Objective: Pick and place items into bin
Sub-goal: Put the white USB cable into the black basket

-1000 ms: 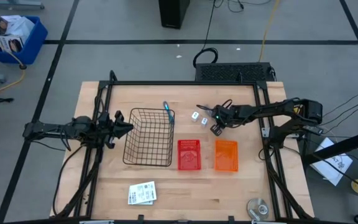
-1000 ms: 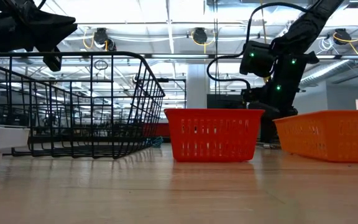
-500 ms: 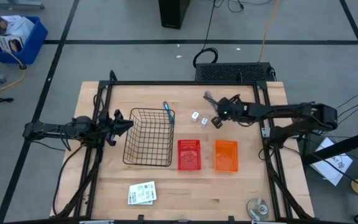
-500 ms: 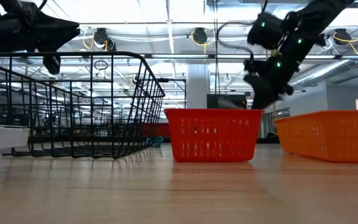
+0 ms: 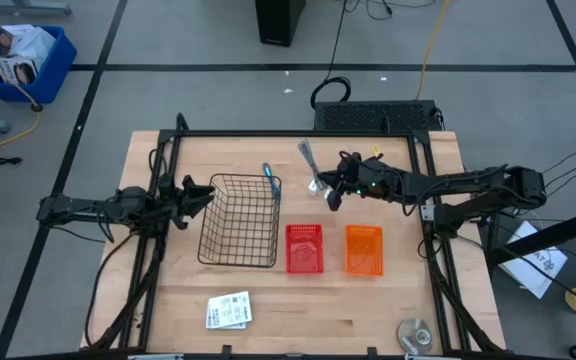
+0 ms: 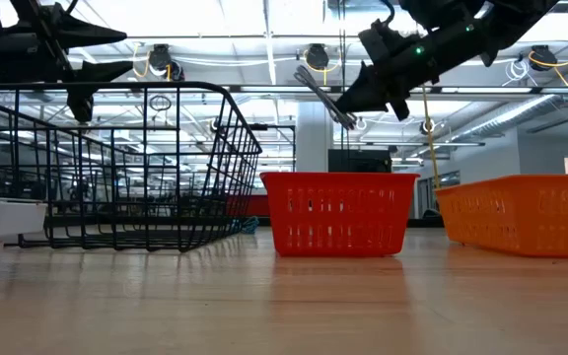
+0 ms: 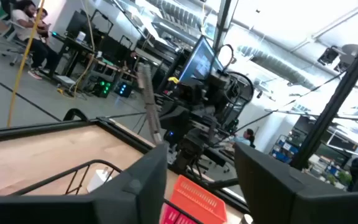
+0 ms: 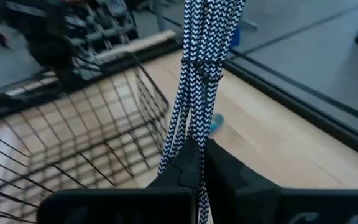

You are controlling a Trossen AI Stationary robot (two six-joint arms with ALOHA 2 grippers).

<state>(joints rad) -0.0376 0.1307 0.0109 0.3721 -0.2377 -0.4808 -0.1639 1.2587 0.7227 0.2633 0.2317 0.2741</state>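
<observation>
My right gripper hangs above the table's far middle, shut on a black-and-white woven cord bundle, which looks grey in the high view. My left gripper stands open at the left rim of the black wire basket, holding nothing. A slim blue-handled tool lies at the basket's far right corner. A flat white printed card packet lies on the table near the front edge. My right gripper pinches the cord bundle between its two fingers at one end. The fingers come from the table's right side, roughly level. The bundle runs on past the fingertips, stiff and tilted, lifted clear of the table.
A red bin and an orange bin stand side by side right of the wire basket. A silver disc lies at the front right corner. Bare wood shows in front of the bins.
My right gripper has risen and gone toward the table's left edge, tipping as it went and carrying the cord bundle up off the table. My left gripper has opened where it stands by the basket.
</observation>
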